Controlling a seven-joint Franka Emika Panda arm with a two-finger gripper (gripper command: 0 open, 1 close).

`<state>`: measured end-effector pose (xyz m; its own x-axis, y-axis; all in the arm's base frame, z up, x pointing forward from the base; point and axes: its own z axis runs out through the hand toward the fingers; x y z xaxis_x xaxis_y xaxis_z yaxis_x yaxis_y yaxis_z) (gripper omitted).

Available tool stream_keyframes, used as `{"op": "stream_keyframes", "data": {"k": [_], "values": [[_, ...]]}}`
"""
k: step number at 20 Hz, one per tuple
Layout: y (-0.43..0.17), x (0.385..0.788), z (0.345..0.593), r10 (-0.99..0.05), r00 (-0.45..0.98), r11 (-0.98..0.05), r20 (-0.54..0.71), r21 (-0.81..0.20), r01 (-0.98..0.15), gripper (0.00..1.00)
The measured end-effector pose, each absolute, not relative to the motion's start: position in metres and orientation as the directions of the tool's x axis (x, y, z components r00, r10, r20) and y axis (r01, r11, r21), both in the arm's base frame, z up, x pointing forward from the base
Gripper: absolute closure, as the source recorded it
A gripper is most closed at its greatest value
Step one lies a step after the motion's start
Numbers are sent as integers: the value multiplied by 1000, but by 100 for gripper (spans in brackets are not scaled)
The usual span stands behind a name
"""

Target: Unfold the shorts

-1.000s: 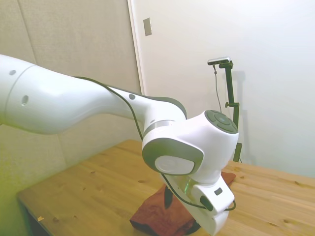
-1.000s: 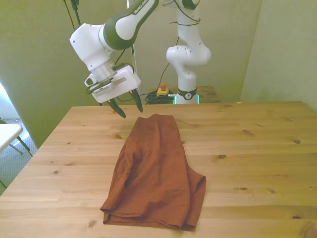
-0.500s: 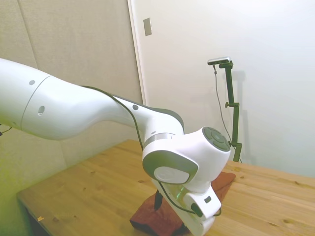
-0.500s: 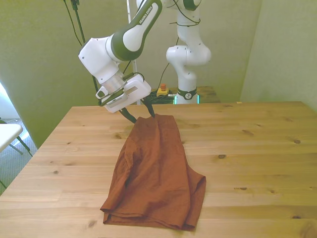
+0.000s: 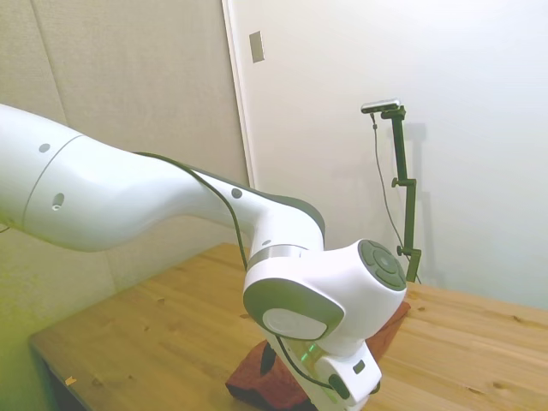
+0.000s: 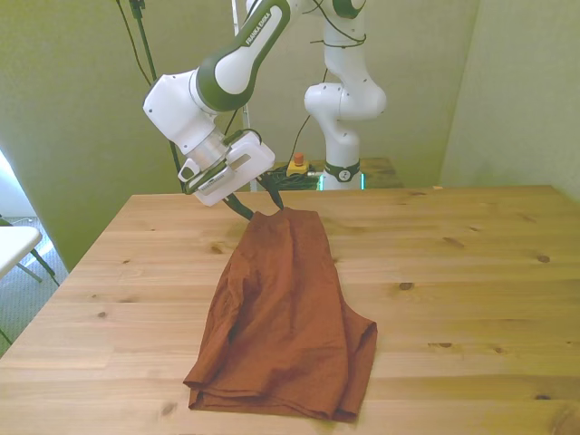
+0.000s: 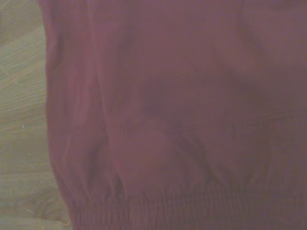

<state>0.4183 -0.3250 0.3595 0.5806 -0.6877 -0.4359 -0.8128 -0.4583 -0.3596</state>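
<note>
Shorts, rust red, lie folded on the wooden bench; the end effector, fingers apart, straddles their far waistband edge, seemingly placed to pinch it

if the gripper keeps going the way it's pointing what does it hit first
Most likely the far edge of the shorts: the open gripper points down at it, fingertips nearly touching, though depth is uncertain.

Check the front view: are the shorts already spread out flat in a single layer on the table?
No. The shorts lie folded over lengthwise on the table, with doubled layers visible at the near hem, and the gripper is only at their far end.
</note>
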Motion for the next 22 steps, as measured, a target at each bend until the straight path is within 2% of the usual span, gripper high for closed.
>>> {"op": "stream_keyframes", "data": {"k": [15, 18, 22], "values": [[-321, 432, 355, -676, 591, -453, -441, -384, -805, 100], [-319, 438, 361, -672, 600, -458, -434, -393, -798, 100], [-303, 452, 385, -644, 642, -494, -415, -415, -764, 100]]}}
